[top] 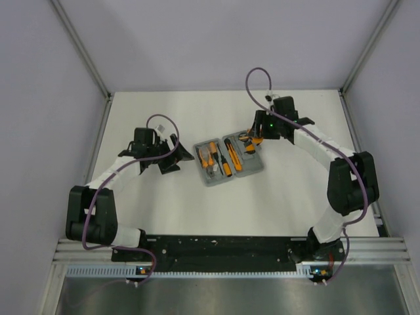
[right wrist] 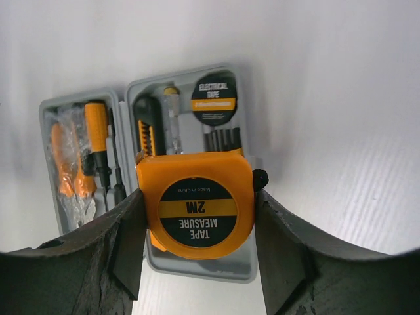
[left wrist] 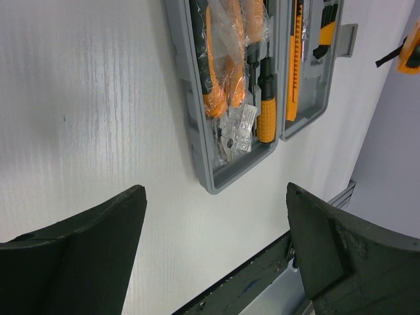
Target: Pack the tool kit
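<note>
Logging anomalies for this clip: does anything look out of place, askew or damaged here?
Only the tape measure is out of the open case: the right fingers hold it above. The case lies at an angle on the table. No damage or spills show.

One grey case (right wrist: pixel 203 269), one orange tape measure (right wrist: pixel 197 203), one black tape roll (right wrist: pixel 213 98)

left pincer (left wrist: pixel 215 197) spread wide (right pincer (right wrist: pixel 198 203) clamped)
</note>
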